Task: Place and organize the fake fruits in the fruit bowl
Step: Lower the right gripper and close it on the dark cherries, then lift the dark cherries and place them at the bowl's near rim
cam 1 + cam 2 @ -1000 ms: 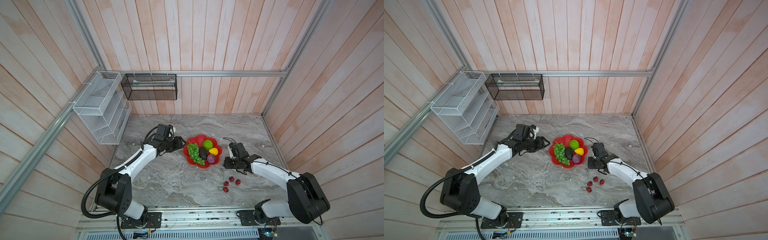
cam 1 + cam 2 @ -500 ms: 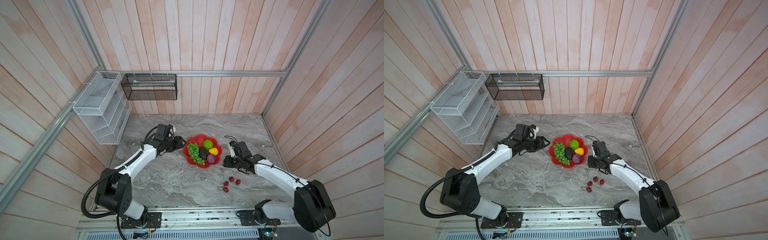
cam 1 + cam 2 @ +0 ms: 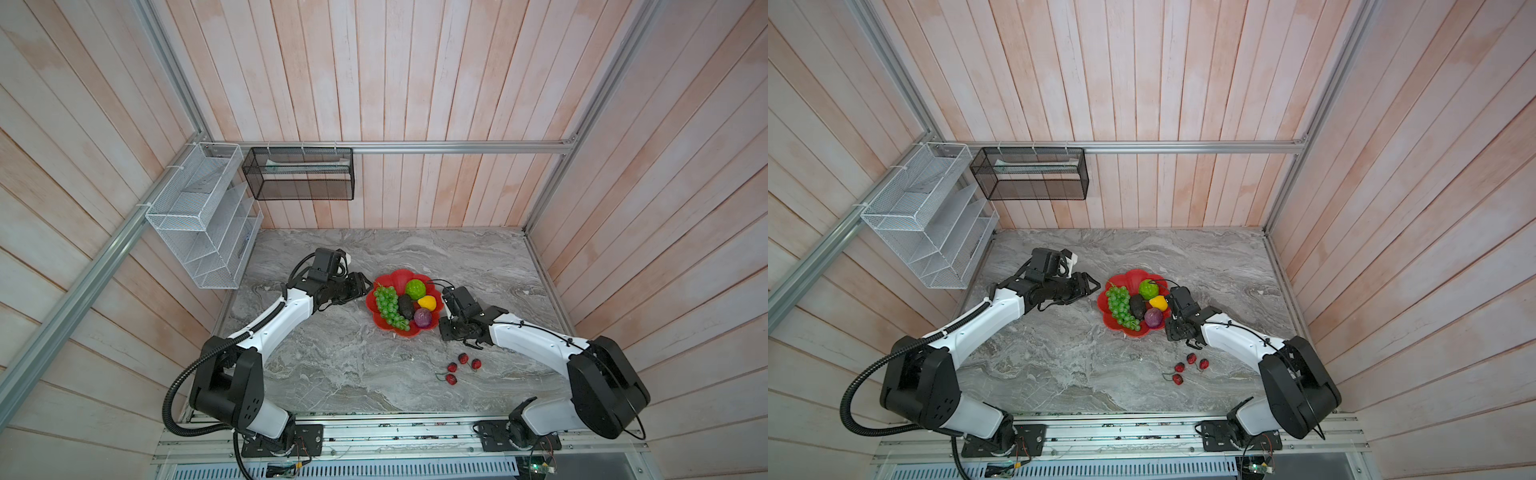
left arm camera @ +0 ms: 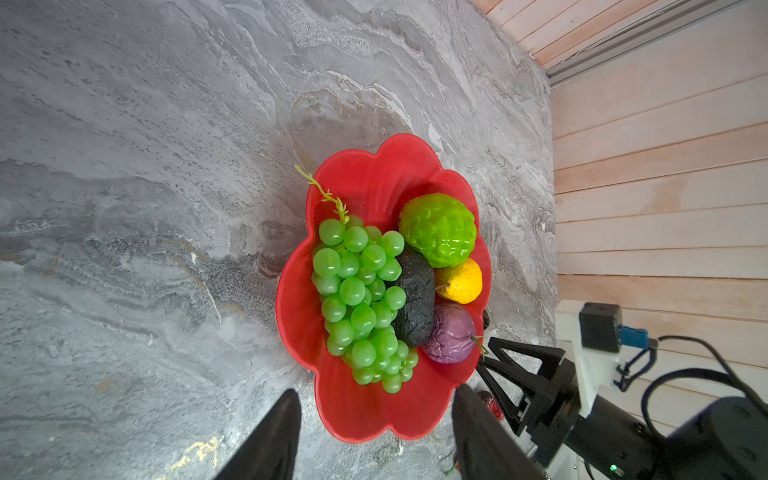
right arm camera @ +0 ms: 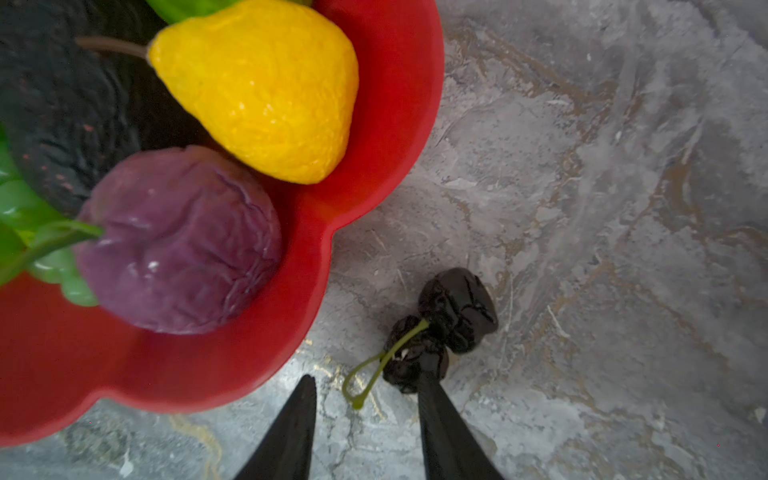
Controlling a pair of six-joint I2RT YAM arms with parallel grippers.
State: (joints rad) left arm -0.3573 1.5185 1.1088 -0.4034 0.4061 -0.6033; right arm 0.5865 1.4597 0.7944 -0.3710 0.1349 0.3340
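Two tiny black berries (image 5: 457, 307) remain outside the fruit bowl (image 5: 395, 124) for me to grab, my right claw (image 5: 365, 378) just spread open, empty.

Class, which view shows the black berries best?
Right wrist view: the black berries lie close and sharp beside the fruit bowl. In both top views the right gripper covers them; the left wrist view catches only a dark sliver.
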